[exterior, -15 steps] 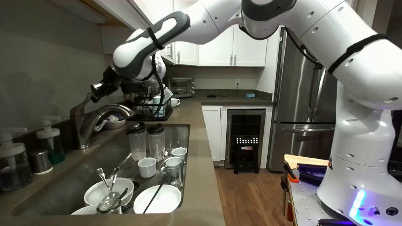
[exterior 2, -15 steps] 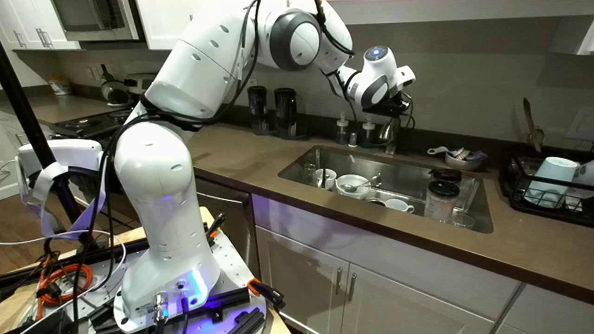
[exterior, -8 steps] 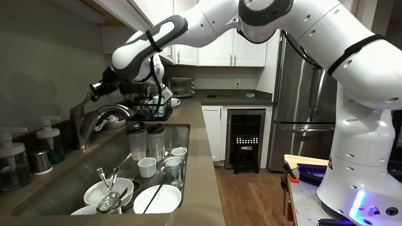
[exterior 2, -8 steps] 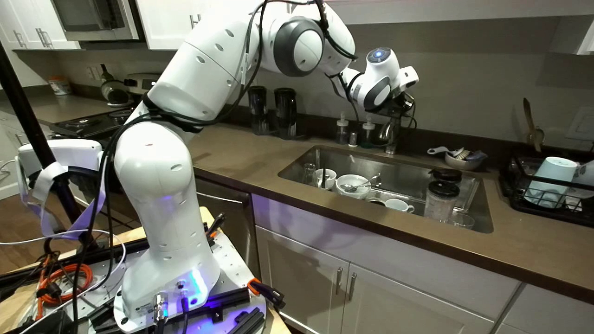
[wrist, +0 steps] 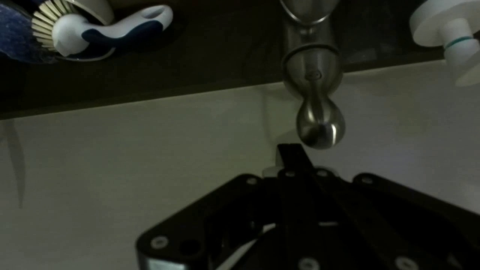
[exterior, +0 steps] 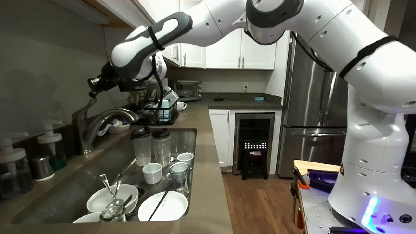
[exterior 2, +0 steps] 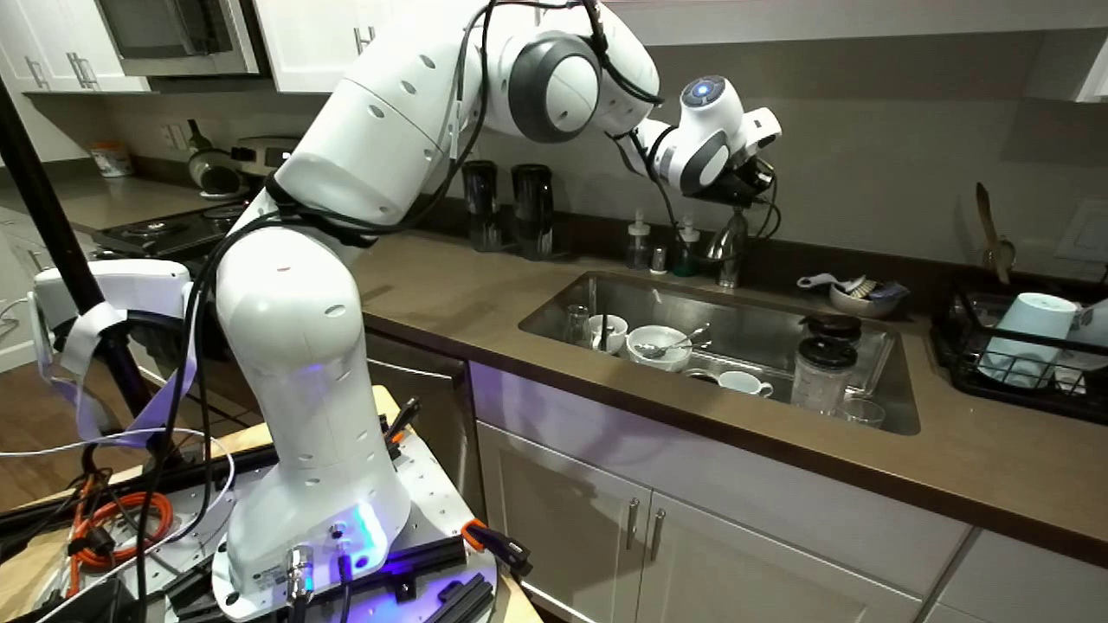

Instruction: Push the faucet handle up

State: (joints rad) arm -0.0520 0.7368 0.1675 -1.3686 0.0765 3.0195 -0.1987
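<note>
The faucet handle (exterior: pixel 85 109) is a silver lever slanting up from the body of the chrome faucet (exterior: pixel 85 136). It also shows in an exterior view (exterior 2: pixel 737 229). In the wrist view its rounded end (wrist: pixel 321 129) hangs right of centre. My gripper (wrist: pixel 289 144) is shut and empty, with its black fingertips together. They sit just beside and beyond the handle's end in the wrist view; I cannot tell whether they touch it. In an exterior view the gripper (exterior: pixel 93 94) is right over the handle's tip. In an exterior view the fingertips are mostly hidden behind the wrist.
The backsplash wall (wrist: pixel 150 168) is close behind the faucet. Soap dispensers (exterior: pixel 50 144) stand beside it, and a bowl with a brush (exterior 2: pixel 866 298) on its other side. The sink (exterior 2: pixel 692 303) below holds cups, bowls and cutlery. A dish rack (exterior 2: pixel 1030 363) stands farther along.
My gripper has risen and moved a little toward the wall, uncovering more of the handle's tip. The handle has not visibly moved.
</note>
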